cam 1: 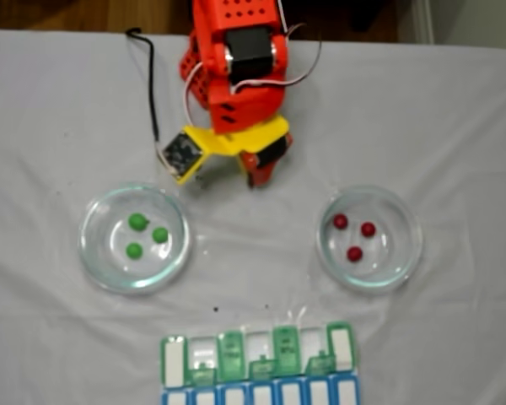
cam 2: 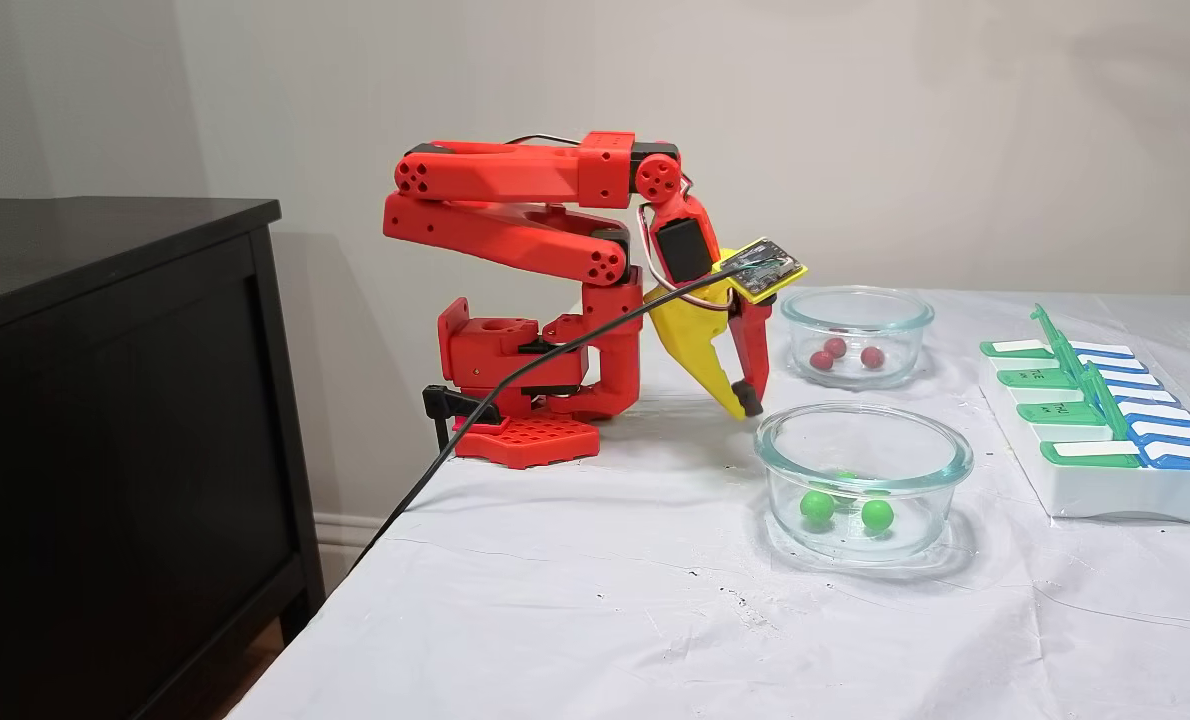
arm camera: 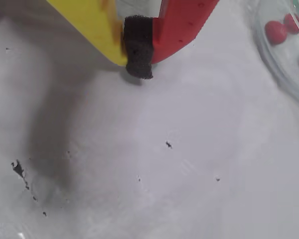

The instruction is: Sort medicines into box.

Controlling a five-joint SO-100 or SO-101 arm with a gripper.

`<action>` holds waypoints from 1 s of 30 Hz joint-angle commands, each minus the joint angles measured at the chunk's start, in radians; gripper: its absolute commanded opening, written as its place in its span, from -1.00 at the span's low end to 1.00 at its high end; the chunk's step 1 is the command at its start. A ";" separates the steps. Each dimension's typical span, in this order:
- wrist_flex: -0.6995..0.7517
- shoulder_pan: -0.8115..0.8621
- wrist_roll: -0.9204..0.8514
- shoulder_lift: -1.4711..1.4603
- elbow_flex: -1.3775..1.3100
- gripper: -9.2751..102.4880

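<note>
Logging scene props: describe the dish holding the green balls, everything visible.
The green-ball dish is a round, clear, thick-rimmed bowl that looks like glass, standing upright on the white cloth at the left of a fixed view. Inside lie three green balls, close together but apart. Nothing else touches it; the tool is beside it, outside.

soft even light | faint shadows | top view blurred

A white-clothed table (cam 1: 253, 278) carries two glass dishes (cam 1: 135, 238) (cam 1: 369, 238), the box (cam 1: 259, 363) and the arm's base (cam 2: 527, 440).

Folded arm, claw (arm camera: 138, 62) seemingly closed, empty.
</note>
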 commanded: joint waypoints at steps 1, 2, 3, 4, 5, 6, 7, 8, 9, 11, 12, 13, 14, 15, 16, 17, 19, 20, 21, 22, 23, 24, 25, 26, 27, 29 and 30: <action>-0.051 -0.006 0.008 0.009 -0.064 -0.84; -0.052 -0.018 0.000 0.009 -0.098 -0.84; -0.052 -0.025 -0.002 0.009 -0.133 -0.84; -0.041 -0.040 -0.003 0.009 -0.178 -0.84; -0.031 -0.051 -0.006 0.009 -0.219 -0.84; -0.023 -0.061 -0.015 0.009 -0.256 -0.84; -0.014 -0.075 -0.021 0.009 -0.288 -0.84; -0.006 -0.092 -0.028 0.011 -0.318 -0.84; 0.000 -0.109 -0.029 0.011 -0.345 -0.84; 0.023 -0.160 -0.028 0.011 -0.410 -0.84; 0.028 -0.173 -0.017 0.011 -0.456 -0.84; 0.029 -0.183 -0.015 0.011 -0.485 -0.84; 0.032 -0.198 -0.017 0.005 -0.518 -0.84; 0.038 -0.216 -0.020 -0.017 -0.560 -0.84; 0.043 -0.229 -0.020 -0.035 -0.584 -0.84; 0.044 -0.247 -0.020 -0.071 -0.615 -0.84; 0.037 -0.291 -0.017 -0.149 -0.669 -0.84; 0.029 -0.308 -0.012 -0.181 -0.693 -0.84; 0.015 -0.325 -0.011 -0.206 -0.712 -0.84; -0.002 -0.337 -0.008 -0.221 -0.724 -0.84; -0.020 -0.351 -0.005 -0.236 -0.736 -0.84; -0.038 -0.360 0.000 -0.258 -0.750 -0.84; -0.057 -0.368 0.012 -0.290 -0.770 -0.84; -0.064 -0.374 0.031 -0.327 -0.792 -0.84; -0.067 -0.390 0.041 -0.373 -0.818 -0.84; -0.041 -0.431 0.044 -0.465 -0.879 -0.84; -0.034 -0.449 0.044 -0.503 -0.905 -0.84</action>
